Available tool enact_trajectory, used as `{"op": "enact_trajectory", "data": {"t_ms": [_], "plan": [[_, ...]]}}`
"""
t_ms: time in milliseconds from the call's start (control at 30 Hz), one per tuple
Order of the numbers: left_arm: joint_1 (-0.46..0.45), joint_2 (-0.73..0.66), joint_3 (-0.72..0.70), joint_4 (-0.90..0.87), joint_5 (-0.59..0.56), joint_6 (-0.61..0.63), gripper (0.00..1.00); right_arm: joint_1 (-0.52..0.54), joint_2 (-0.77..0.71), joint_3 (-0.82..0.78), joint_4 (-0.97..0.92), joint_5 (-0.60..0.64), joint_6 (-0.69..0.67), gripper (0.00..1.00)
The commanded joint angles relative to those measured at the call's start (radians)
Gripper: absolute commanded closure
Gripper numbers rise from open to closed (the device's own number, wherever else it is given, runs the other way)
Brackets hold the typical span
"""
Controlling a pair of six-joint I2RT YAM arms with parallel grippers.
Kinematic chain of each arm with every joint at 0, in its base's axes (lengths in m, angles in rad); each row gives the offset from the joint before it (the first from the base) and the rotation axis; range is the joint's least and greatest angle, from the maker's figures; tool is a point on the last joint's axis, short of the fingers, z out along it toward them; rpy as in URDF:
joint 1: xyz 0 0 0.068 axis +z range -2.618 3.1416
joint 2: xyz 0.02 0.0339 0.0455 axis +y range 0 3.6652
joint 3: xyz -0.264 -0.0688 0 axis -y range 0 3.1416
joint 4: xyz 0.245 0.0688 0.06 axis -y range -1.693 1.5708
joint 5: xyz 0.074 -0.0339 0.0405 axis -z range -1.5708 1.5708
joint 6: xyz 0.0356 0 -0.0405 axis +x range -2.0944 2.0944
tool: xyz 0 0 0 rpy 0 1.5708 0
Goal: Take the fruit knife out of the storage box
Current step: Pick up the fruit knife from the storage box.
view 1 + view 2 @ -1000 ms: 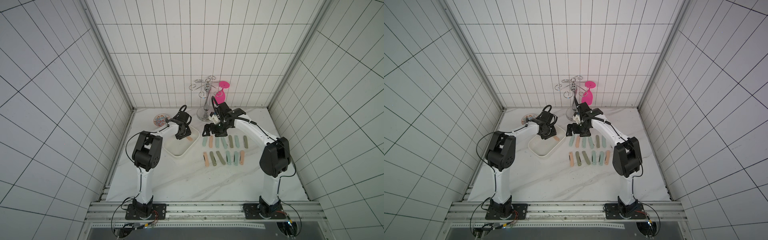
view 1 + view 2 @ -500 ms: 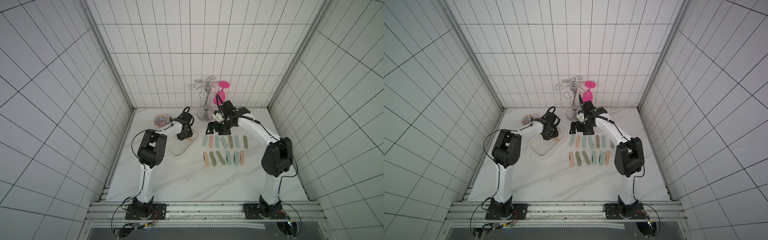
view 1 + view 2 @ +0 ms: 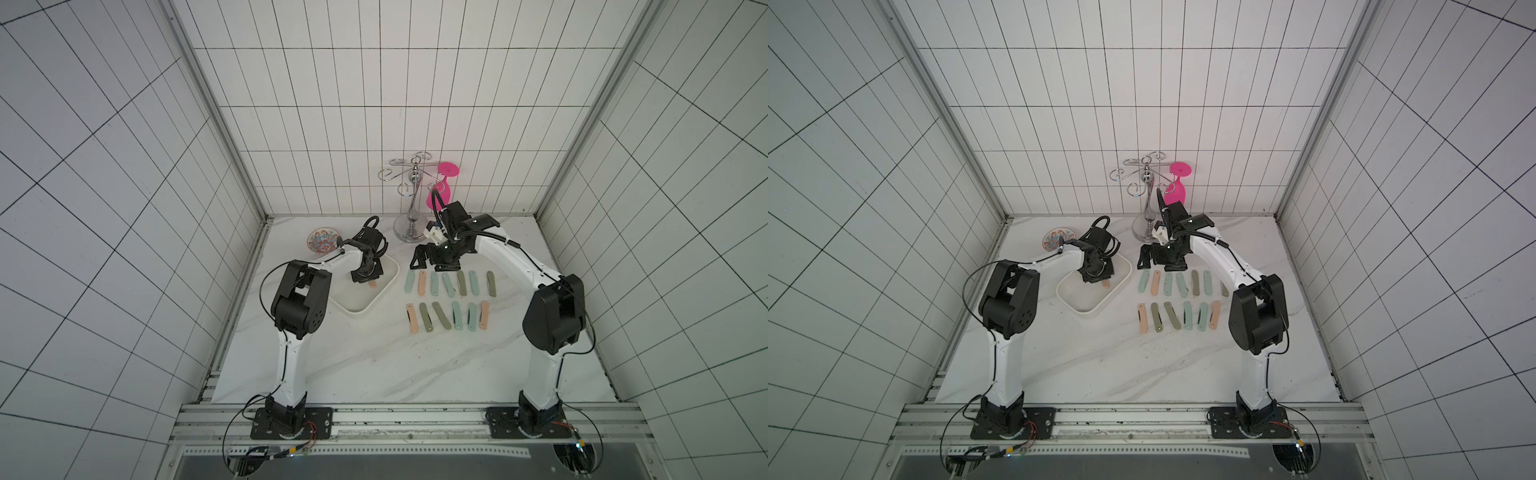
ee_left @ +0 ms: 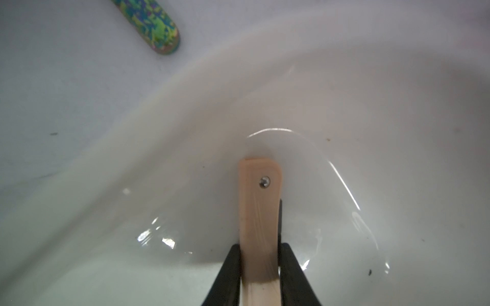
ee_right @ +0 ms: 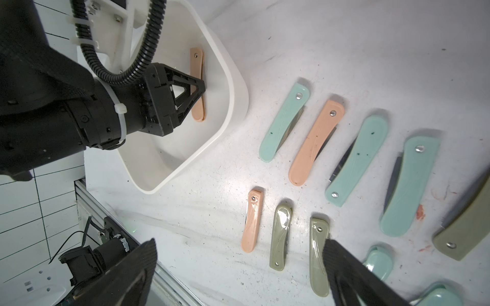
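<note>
The left gripper (image 4: 259, 247) is pinching the peach-coloured folding fruit knife (image 4: 259, 204) across its handle, black fingers (image 4: 230, 267) pressing on both long edges. The knife is lying inside the shallow white plastic storage box (image 5: 234, 87), its riveted end pointing toward a rounded corner. Beyond, the right gripper (image 5: 240, 242) is hovering spread wide by two rows of pastel folding knives (image 3: 456, 316) on the marble table (image 3: 374, 365). A second ago the left jaws were already down at the knife, a little farther back in the box.
</note>
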Motion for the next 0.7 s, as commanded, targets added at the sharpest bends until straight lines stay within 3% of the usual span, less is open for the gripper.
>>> {"op": "enact_trajectory", "data": {"t_ms": [0, 200, 567, 667], "plan": [[0.0, 0.023, -0.067, -0.078, 0.002, 0.03, 0.78, 0.007, -0.018, -0.03, -0.025, -0.017, -0.007, 0.01], [0.0, -0.057, -0.099, -0.042, -0.005, 0.055, 0.84, 0.018, -0.01, -0.02, -0.019, -0.018, -0.001, 0.01], [0.014, -0.2, -0.163, 0.032, -0.017, 0.071, 0.84, 0.035, 0.012, -0.004, 0.004, -0.046, 0.026, 0.0], [0.024, -0.228, -0.186, 0.05, 0.001, 0.077, 0.84, 0.037, 0.017, -0.006, 0.016, -0.055, 0.039, 0.05]]}}
